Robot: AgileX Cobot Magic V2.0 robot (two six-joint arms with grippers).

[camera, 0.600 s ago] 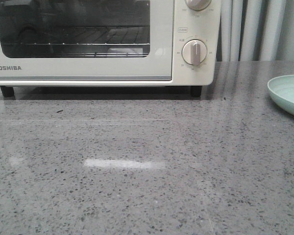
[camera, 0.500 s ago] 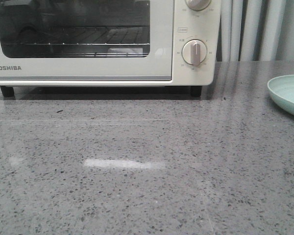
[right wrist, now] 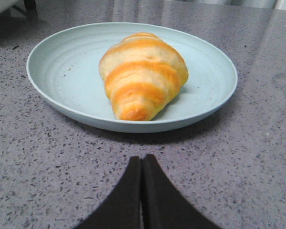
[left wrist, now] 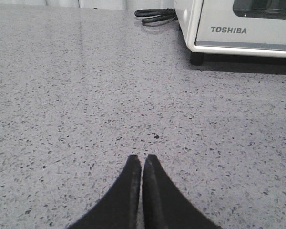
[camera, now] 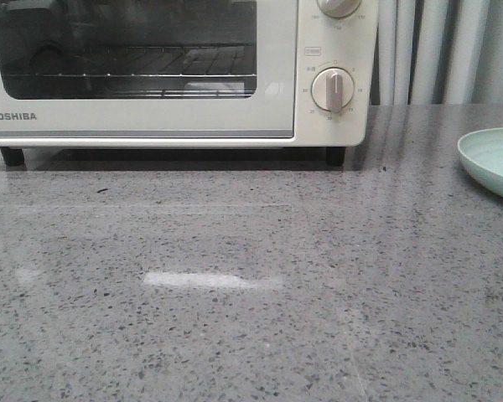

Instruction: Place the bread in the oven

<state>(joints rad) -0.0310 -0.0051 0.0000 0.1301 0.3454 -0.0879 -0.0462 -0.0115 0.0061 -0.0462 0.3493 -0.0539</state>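
The bread (right wrist: 140, 78), a golden-orange roll with pale stripes, lies on a pale green plate (right wrist: 62, 71). My right gripper (right wrist: 142, 160) is shut and empty, low over the counter just short of the plate's near rim. The cream-white TOSHIBA oven (camera: 277, 84) stands at the back left of the counter with its glass door shut and a wire rack (camera: 134, 79) inside. Its corner also shows in the left wrist view (left wrist: 238, 31). My left gripper (left wrist: 141, 160) is shut and empty over bare counter, well short of the oven. Neither gripper shows in the front view.
The plate's edge (camera: 495, 159) shows at the right of the front view; the bread is out of that view. The oven's black cord (left wrist: 155, 15) lies coiled beside it. Round beige knobs (camera: 333, 90) are on the oven's right panel. A curtain (camera: 436, 50) hangs behind the speckled grey counter (camera: 251, 276).
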